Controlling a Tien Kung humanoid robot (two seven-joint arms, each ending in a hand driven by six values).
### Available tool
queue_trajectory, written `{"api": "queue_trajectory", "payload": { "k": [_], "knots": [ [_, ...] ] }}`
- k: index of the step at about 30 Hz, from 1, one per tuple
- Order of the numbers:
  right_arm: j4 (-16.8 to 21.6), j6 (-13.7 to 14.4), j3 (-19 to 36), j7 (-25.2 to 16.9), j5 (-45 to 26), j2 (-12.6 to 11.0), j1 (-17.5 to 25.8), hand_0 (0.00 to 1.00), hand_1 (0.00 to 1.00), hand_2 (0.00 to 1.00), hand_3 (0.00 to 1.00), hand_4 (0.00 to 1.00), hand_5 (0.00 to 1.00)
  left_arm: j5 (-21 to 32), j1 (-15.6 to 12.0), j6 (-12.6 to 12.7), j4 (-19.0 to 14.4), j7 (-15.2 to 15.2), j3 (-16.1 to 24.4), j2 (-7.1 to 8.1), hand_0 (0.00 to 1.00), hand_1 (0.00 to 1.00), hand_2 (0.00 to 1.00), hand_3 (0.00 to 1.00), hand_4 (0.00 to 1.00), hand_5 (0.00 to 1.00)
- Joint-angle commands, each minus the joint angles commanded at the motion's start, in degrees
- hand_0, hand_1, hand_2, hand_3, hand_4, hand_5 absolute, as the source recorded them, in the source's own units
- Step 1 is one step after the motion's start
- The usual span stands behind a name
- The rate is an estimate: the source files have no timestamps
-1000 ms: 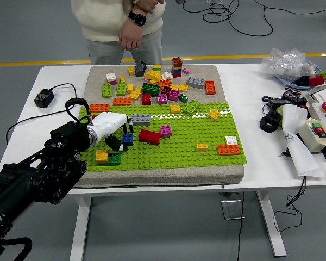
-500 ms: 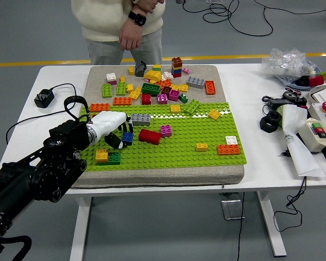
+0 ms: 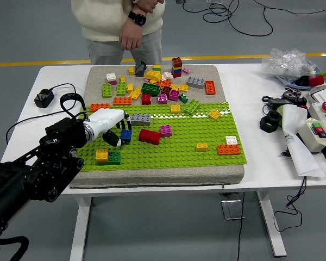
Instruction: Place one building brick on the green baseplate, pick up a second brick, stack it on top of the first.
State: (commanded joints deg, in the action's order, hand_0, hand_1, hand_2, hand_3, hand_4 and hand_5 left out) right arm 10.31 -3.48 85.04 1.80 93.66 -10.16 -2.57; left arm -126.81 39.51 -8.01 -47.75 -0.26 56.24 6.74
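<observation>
The robot's left hand (image 3: 113,128), fingers curled around a blue brick (image 3: 126,136), has drawn slightly back and up over the green baseplate (image 3: 206,133) since a second ago, the brick now just beside a grey brick (image 3: 140,119) and a red one (image 3: 149,136). A person (image 3: 119,24) stands unmoved at the far side.

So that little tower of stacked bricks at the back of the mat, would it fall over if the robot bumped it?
Probably. The tower is tall and narrow, so a sideways push would likely tip it. It stands on the grey mat, not pressed onto the green baseplate, so nothing anchors it. The bricks look rigid, so breakage seems unlikely.
</observation>
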Motion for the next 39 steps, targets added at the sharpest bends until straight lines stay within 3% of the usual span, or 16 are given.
{"api": "queue_trajectory", "payload": {
  "k": [12,19,26,39],
  "knots": [
    [0.0,0.09,0.56,-0.02,-0.15,-0.14,0.25,0.766,0.704,0.738,0.748,0.998,0.63,0.78,-3.54,-3.46,-9.31,1.92,3.7,2.64,0.786,0.566,0.541,0.532,0.645,0.002],
    [0.0,0.07,1.04,-0.02,0.13,-0.37,0.32,0.766,0.705,0.738,0.748,0.998,0.63,1.13,-8.22,-5.05,-17.94,4.1,5.45,4.46,0.785,0.567,0.545,0.535,0.655,0.002],
    [0.0,0.03,1.41,0.01,0.42,-0.32,0.56,0.766,0.705,0.738,0.748,0.998,0.631,1.17,-12.04,-5.69,-22.84,5.18,5.86,5.59,0.785,0.567,0.546,0.534,0.658,0.004],
    [0.0,0.0,1.51,0.04,0.55,-0.27,0.77,0.766,0.704,0.739,0.747,0.998,0.63,0.7,-15.11,-5.81,-24.12,5.65,6.34,6.08,0.782,0.564,0.544,0.534,0.654,0.004]
  ]
}}
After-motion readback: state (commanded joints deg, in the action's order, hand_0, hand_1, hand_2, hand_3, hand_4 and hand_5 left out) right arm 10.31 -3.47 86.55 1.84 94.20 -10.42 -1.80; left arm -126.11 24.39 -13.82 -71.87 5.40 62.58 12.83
